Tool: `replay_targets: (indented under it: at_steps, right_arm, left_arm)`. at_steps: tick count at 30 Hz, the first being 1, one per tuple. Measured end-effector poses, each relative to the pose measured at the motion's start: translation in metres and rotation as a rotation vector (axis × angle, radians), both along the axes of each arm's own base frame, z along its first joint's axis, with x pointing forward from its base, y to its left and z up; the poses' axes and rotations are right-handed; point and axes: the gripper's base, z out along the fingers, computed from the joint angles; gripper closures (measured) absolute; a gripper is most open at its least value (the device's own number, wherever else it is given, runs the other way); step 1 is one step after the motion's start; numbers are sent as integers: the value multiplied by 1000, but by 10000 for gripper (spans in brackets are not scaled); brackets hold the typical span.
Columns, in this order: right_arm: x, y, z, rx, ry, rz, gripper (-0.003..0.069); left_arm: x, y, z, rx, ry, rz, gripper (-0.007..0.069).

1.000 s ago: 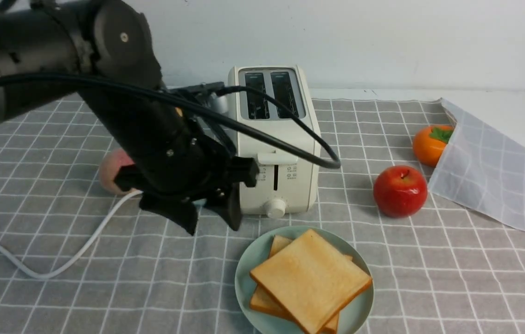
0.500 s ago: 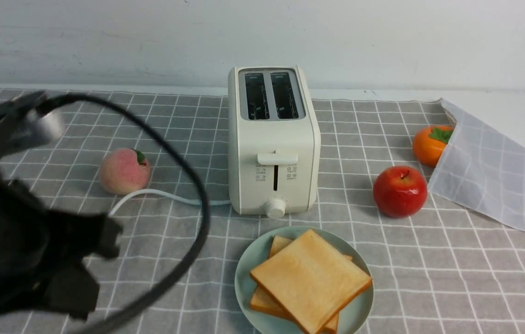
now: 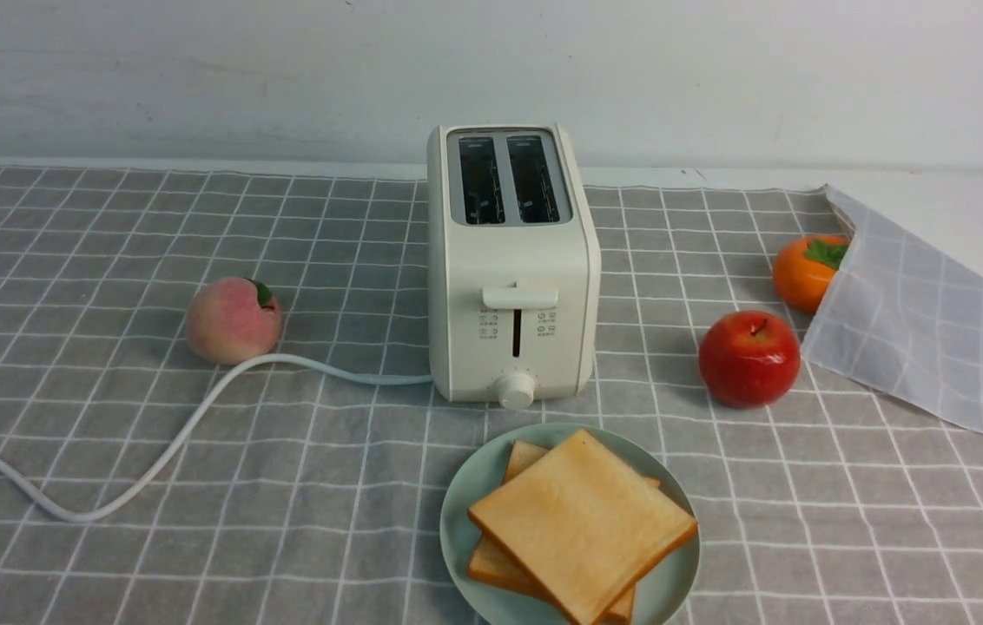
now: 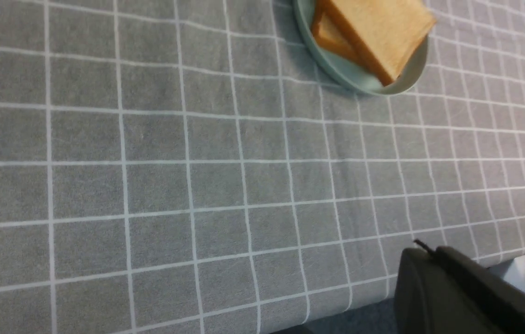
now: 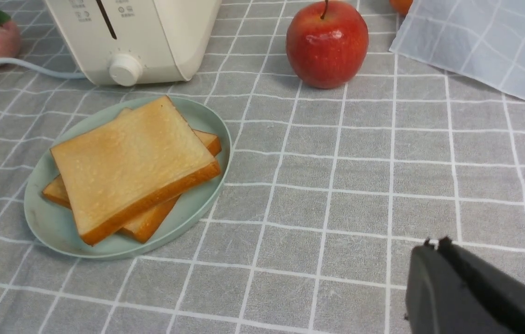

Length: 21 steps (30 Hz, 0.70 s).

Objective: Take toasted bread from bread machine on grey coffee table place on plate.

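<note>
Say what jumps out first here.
Two slices of toasted bread stacked crookedly on the mint plate, nearest the camera. Directly behind it stands the cream bread machine, both slots empty. A red apple sits to its right, a peach to its left.

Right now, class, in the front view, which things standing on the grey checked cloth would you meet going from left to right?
Pink peach → cream-white two-slot toaster → shiny red apple → orange persimmon-like fruit with green leaf → pale translucent checked sheet.
</note>
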Motion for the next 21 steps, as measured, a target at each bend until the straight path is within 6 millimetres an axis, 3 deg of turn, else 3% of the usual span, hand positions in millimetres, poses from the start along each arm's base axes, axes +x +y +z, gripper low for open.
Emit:
replay_targets:
  at_steps: [7,14,21]
  right_arm:
    - [0,0,0,1,-3,0,662]
    - [0,0,0,1,-3,0,659]
    - [0,0,1,2,-7,-1,655]
  left_arm:
    - [-24,12,-1,-32,-111,-6,638]
    - [-10,29,0,250,-332,39,638]
    - [16,24,0,222,-600,162,638]
